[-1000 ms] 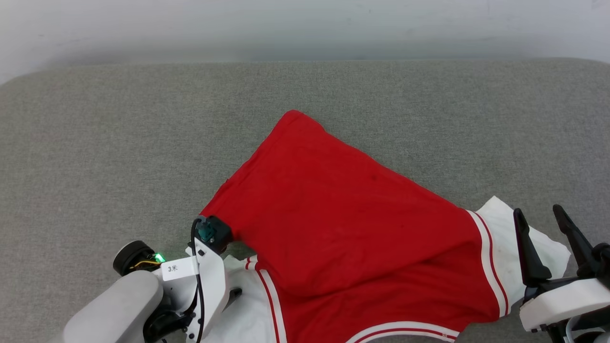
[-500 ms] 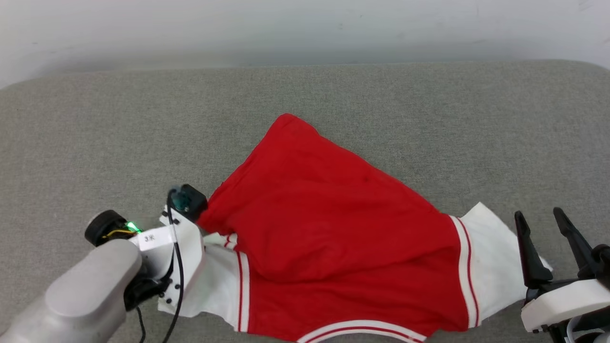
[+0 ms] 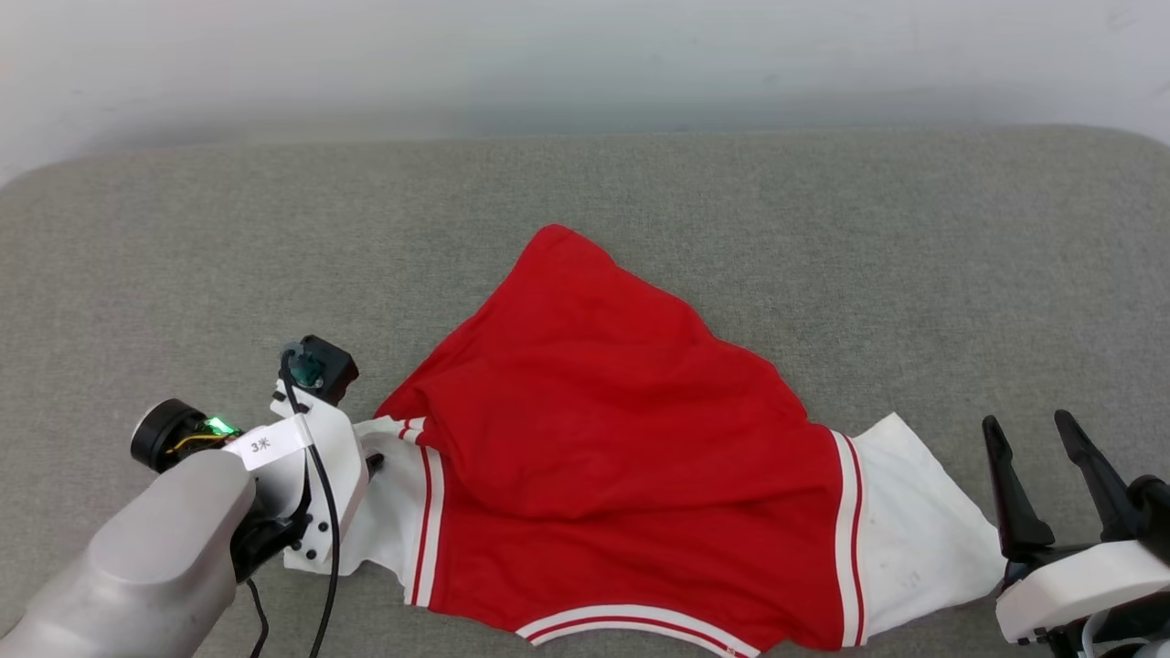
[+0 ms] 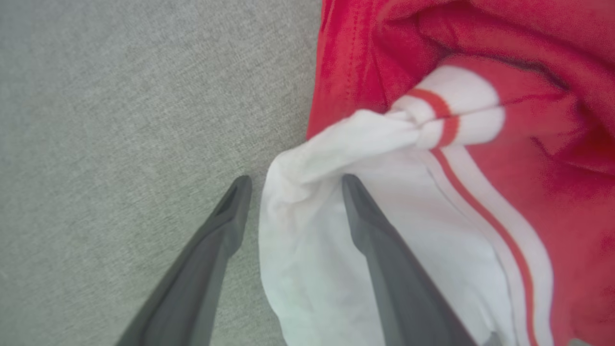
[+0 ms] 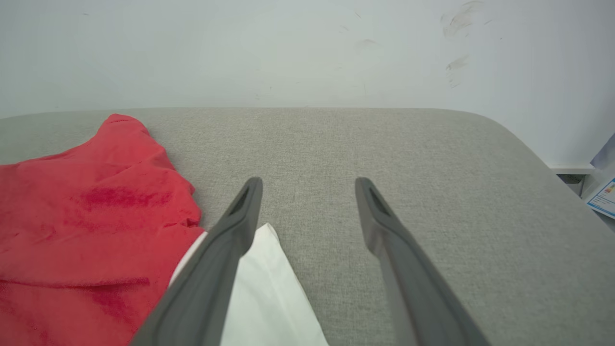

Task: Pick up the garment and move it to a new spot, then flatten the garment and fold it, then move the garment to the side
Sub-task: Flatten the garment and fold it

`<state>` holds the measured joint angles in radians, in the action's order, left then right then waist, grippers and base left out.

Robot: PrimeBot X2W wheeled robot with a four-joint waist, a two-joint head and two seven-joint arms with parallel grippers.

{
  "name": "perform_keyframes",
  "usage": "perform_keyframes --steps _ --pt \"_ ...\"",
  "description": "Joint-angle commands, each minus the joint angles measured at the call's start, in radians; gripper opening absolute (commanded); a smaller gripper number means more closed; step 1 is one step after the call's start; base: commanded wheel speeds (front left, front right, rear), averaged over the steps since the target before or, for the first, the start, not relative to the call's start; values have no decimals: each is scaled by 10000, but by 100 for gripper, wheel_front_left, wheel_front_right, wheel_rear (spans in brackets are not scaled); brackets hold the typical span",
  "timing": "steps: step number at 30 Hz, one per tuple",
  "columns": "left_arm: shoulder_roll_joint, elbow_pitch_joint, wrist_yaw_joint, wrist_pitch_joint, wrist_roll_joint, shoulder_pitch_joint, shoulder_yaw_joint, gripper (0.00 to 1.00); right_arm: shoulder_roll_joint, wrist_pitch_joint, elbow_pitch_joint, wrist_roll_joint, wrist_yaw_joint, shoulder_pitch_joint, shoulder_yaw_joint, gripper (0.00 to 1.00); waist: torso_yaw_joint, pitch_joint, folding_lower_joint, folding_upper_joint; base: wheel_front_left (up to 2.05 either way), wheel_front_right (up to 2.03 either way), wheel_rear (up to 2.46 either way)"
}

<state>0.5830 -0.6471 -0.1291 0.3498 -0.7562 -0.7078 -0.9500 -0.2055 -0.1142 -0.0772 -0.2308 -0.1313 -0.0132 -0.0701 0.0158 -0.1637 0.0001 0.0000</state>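
The garment [image 3: 622,429] lies spread on the grey padded surface [image 3: 823,238], plain red side up, one hem corner pointing to the far side. A white sleeve [image 3: 393,512] with striped trim sticks out at the left, and another white sleeve [image 3: 914,521] at the right. In the left wrist view my left gripper [image 4: 295,180] is open, low over the left sleeve [image 4: 307,230], whose bunched edge lies between the fingers. My right gripper [image 3: 1026,420] stands open beside the right sleeve, nothing between its fingers [image 5: 379,226].
A white wall [image 3: 585,64] runs along the far edge of the surface. The surface has rounded corners, and its right edge [image 5: 543,158] drops off near some printed paper [image 5: 606,194]. Bare grey fabric stretches to the left, back and right of the garment.
My left arm has moved left and drawn the white left sleeve out flat. The neck and right sleeve have slid left with it. The right arm has stayed put.
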Motion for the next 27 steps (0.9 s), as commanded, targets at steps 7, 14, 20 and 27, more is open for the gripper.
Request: perform_keyframes --steps 7,14,20,27 --pt "315 714 -1 484 -1018 -356 101 100 71 -151 -240 -130 12 270 8 100 -500 637 -1 0 0 0 0" --pt "1095 1974 -2 2217 -2175 -570 113 100 127 -221 -395 -164 11 332 39 100 -809 895 -1 0 0 0 0" --pt "1257 2373 92 3401 -2913 -313 29 100 73 -234 -454 -189 11 167 135 100 -817 883 -1 0 0 0 0" --pt "1180 2062 260 3745 -2990 218 -319 100 -137 -153 -391 -222 11 21 185 100 -581 581 -1 0 0 0 0"
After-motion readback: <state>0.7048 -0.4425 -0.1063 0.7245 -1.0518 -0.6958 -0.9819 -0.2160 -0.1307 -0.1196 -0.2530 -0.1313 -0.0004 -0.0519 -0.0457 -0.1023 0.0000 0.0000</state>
